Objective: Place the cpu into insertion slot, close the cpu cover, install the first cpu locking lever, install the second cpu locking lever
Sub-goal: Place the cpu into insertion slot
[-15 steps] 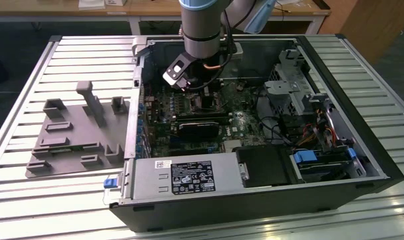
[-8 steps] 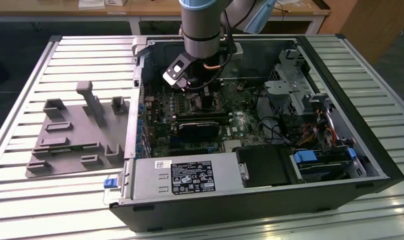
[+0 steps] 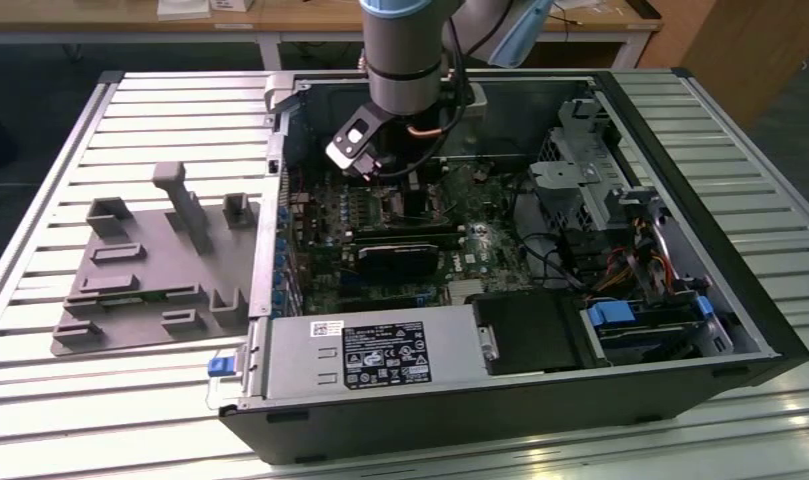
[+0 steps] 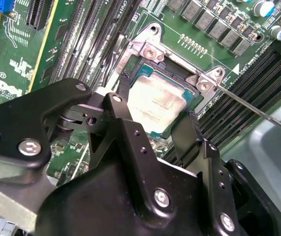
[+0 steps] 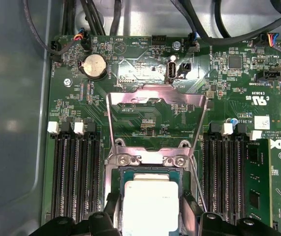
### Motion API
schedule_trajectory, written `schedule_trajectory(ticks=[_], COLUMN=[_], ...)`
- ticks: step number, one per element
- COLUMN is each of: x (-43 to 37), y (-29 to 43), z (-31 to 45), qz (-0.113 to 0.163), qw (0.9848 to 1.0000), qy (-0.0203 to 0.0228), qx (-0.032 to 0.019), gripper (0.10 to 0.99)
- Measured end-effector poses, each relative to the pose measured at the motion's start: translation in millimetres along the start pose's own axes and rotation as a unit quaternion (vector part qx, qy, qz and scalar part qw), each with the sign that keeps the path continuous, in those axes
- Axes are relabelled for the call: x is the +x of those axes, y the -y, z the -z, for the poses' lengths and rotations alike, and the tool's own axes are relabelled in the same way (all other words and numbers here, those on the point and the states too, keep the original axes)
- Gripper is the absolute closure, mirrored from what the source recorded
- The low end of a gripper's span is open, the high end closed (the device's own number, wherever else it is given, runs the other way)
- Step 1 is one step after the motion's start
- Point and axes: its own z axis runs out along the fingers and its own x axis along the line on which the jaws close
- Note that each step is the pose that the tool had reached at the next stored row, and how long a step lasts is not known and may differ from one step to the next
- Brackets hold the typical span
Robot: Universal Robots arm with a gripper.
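My gripper is open around the chip at two opposite edges, level in the socket with the cover raised, so I'd hold it flat, square, unforced.
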Motion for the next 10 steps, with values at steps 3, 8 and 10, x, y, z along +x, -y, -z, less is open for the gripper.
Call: schedule_trajectory(ticks=[3,8,10], x=[0.0,0.1,0.2], y=[-0.3,-0.8,-1.0], z=[3.2,9.5,10.9], qz=[0.0,0.0,0.0], qw=[1.0,1.0,1.0], qy=[0.0001,0.0015,0.0018], qx=[0.0,0.0,0.0], gripper=[0.475,0.475,0.475])
